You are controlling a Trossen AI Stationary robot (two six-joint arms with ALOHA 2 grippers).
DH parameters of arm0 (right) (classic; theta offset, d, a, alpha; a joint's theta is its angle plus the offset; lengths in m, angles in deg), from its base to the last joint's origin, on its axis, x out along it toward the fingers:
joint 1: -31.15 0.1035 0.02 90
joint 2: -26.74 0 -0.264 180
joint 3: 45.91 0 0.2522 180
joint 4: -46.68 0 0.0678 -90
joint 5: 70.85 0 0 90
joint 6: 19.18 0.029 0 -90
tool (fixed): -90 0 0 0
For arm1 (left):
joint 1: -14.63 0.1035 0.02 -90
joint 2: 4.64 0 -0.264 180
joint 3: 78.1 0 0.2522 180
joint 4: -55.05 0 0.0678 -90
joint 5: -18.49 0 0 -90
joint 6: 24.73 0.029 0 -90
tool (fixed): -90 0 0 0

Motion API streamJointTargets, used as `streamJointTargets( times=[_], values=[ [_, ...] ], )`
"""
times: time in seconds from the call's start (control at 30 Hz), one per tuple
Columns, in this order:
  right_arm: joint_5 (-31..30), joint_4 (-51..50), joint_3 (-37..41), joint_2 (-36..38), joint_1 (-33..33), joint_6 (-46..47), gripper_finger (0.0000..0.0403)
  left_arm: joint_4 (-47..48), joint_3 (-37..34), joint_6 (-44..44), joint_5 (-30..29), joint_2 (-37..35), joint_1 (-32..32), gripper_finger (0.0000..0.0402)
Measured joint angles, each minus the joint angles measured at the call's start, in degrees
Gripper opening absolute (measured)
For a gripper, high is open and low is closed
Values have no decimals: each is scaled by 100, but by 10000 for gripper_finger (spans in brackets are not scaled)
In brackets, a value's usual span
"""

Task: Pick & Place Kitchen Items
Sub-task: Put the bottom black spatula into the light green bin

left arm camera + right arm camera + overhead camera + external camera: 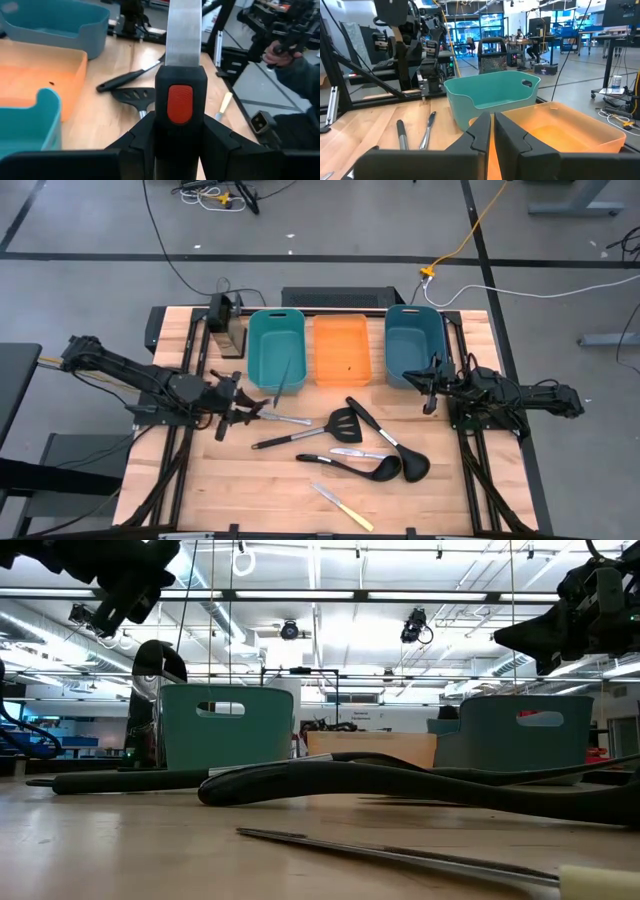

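Both claws closed: left claw [236, 409] grips red-tipped spatula [183, 60]; right claw [432, 388] empty.

Pale wood, matt plastic, brushed steel.

The worktop [250, 500] is light planked wood with a smooth, dull finish. The teal bins [276, 345] and the orange bin [340, 350] look like smooth moulded plastic with a soft sheen. The spatula [182, 60] has a brushed metal shaft, a matt black plastic handle and a red ridged rubbery inset. The ladles [375, 470] are matt black plastic.
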Motion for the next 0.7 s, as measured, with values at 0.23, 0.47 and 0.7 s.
streamJointTargets(
  times=[0.23, 0.47, 0.7],
  values=[
    [0, 4, 0, 0, 0, 0, 32, 430, 476, 318, -762, -41, 167, 116],
    [0, 4, 0, 0, 2, 29, 32, 1861, 2161, 1457, -2202, 637, 685, 116],
    [0, 2, 0, 0, 1, 42, 32, 3686, 3528, 2261, -3387, 1655, 1780, 116]
  ],
)
